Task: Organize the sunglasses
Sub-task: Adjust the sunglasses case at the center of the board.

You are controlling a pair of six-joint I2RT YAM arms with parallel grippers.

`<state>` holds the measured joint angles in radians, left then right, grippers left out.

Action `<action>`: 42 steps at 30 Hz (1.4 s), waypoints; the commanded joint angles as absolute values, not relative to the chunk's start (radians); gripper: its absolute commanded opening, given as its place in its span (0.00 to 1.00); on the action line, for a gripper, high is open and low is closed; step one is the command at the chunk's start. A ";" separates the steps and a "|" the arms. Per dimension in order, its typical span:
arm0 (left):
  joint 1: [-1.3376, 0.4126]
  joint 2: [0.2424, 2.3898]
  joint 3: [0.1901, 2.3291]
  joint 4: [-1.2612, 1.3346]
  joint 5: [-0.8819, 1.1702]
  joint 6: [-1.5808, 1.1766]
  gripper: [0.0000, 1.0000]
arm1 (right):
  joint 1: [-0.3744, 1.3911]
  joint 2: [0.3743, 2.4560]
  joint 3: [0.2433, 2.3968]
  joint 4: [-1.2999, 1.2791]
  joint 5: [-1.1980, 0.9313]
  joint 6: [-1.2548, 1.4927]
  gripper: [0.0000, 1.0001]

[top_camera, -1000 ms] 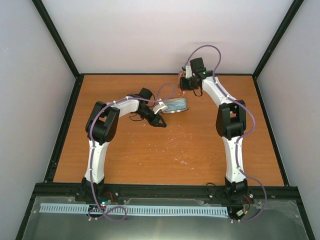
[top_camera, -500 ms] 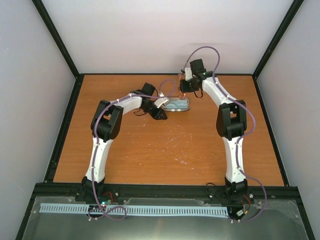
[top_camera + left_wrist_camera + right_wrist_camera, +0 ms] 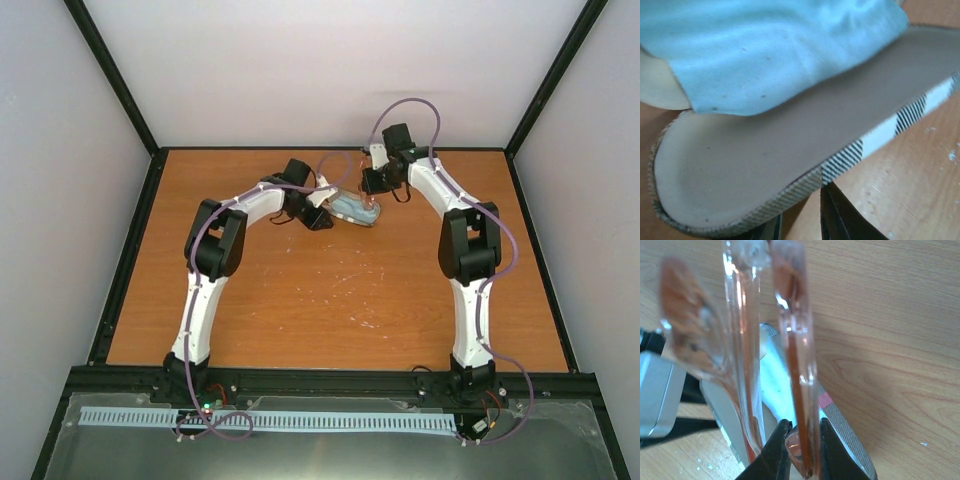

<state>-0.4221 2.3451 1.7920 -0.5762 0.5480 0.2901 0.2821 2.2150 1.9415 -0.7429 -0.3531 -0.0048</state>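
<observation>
Lowered since a second ago, the right gripper (image 3: 802, 452), clamped on the sunglasses (image 3: 799, 365), hangs over the 4 o'clock end of the open case (image 3: 352, 208), toward 12 o'clock on the table (image 3: 300, 300). Beneath the case rim the left gripper (image 3: 801, 227) sits nearly closed, its hold unclear. Best course: descend slowly, lay the lenses flat on the blue cloth (image 3: 780, 45), then release.

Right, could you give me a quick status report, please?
Left gripper nearly closed beneath the case rim. Right gripper shut on the sunglasses, over the open case, not yet in. Blue cloth lies in the case.
</observation>
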 commanded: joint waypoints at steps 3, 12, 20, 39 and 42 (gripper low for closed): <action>-0.396 2.417 1.925 -0.572 0.477 0.295 0.27 | 0.294 2.159 1.922 -0.779 -0.391 -0.065 0.03; -0.370 2.474 2.055 -0.582 0.437 0.295 0.34 | 0.329 2.233 1.978 -0.860 -0.420 -0.036 0.03; -0.368 2.480 2.082 -0.563 0.434 0.265 0.37 | 0.329 2.384 2.153 -1.009 -0.445 0.011 0.03; -0.370 2.494 2.128 -0.543 0.456 0.236 0.48 | 0.329 2.477 2.249 -1.079 -0.341 0.017 0.11; -0.370 2.497 2.133 -0.543 0.459 0.233 0.48 | 0.330 2.486 2.252 -1.082 -0.339 0.022 0.19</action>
<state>-0.3721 2.4722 2.0819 -0.5621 0.4416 0.2520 0.3279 2.4580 2.2208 -1.0569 -0.3611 0.0166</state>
